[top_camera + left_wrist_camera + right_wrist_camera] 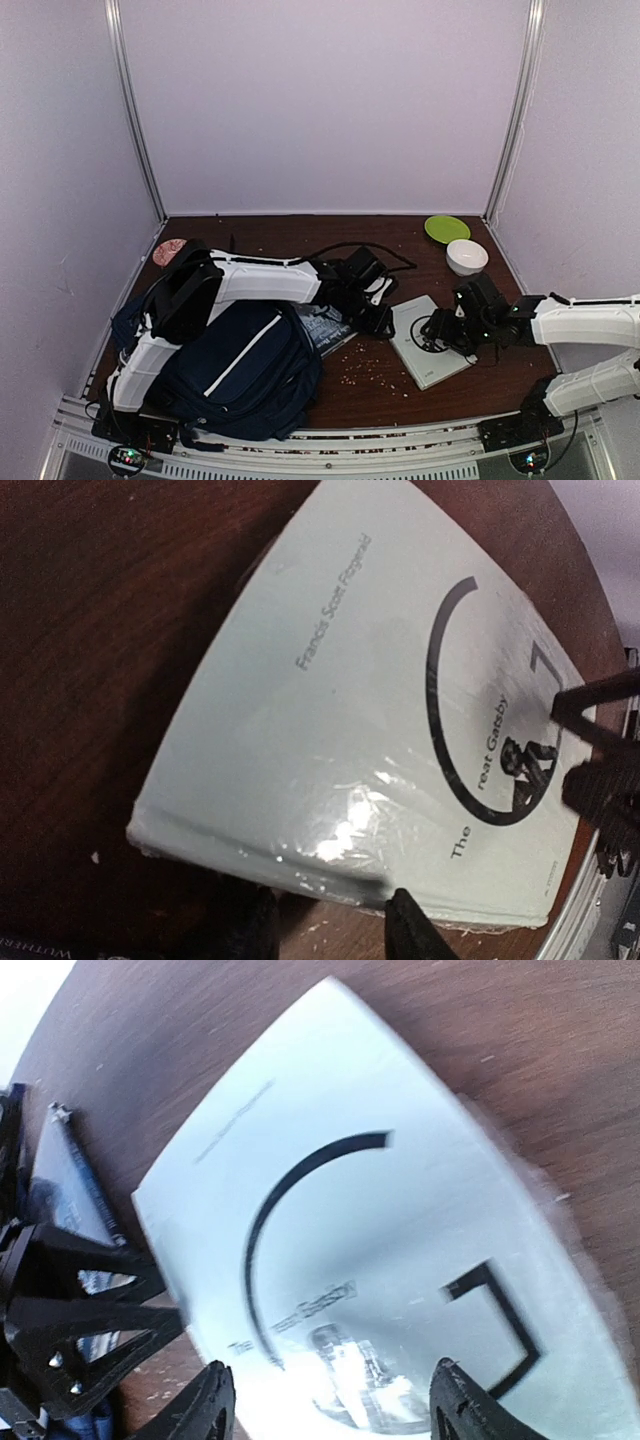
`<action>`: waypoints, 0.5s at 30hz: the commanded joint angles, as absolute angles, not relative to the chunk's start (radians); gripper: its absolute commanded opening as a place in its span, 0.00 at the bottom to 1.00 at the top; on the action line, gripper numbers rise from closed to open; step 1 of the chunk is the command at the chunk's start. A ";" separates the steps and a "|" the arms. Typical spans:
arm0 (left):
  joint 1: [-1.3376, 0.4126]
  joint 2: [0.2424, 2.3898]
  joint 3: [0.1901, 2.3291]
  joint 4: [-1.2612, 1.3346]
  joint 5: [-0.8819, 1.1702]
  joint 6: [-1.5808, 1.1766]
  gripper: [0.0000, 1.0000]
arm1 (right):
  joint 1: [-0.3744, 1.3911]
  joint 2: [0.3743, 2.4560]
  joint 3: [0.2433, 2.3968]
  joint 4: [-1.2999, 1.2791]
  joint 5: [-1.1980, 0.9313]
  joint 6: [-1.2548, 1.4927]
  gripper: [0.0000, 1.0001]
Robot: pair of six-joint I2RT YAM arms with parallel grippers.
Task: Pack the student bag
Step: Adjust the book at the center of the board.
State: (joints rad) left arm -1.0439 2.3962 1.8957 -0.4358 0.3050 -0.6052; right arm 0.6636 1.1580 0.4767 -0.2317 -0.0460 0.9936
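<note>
The student bag [245,370] slumps on the near left of the worktop [300,235], under the left arm. It is soft, bulky fabric and will likely sag and fold, so its top rim or a strap looks the best hold, though its opening cannot be made out. The left fingers [415,930] are apart at one edge of the white book [428,345], and the right fingers [465,1410] are apart above its cover. The book looks stiff and glossy, probably slippery, and best pinched by an edge.
</note>
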 commanded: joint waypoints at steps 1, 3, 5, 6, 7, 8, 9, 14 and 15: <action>-1.052 2.303 1.780 -0.350 0.266 -0.621 0.67 | 0.592 1.135 0.542 -0.380 0.055 0.864 0.68; -1.052 2.269 1.728 -0.332 0.257 -0.635 0.69 | 0.549 1.145 0.567 -0.402 0.072 0.813 0.69; -1.054 2.236 1.687 -0.307 0.252 -0.647 0.71 | 0.502 1.166 0.575 -0.411 0.065 0.776 0.69; -1.055 2.221 1.670 -0.293 0.249 -0.652 0.73 | 0.480 1.180 0.574 -0.410 0.051 0.763 0.70; -1.057 2.208 1.654 -0.281 0.246 -0.659 0.74 | 0.460 1.192 0.570 -0.404 0.035 0.751 0.70; -1.058 2.199 1.646 -0.270 0.249 -0.668 0.75 | 0.453 1.205 0.563 -0.395 0.017 0.746 0.70; -1.059 2.196 1.643 -0.263 0.255 -0.677 0.76 | 0.444 1.219 0.557 -0.388 -0.004 0.742 0.70; -1.060 2.224 1.680 -0.245 0.300 -0.703 0.90 | 0.435 1.258 0.511 -0.343 -0.079 0.754 0.69; -1.060 2.234 1.697 -0.250 0.305 -0.703 0.90 | 0.433 1.260 0.501 -0.332 -0.092 0.755 0.69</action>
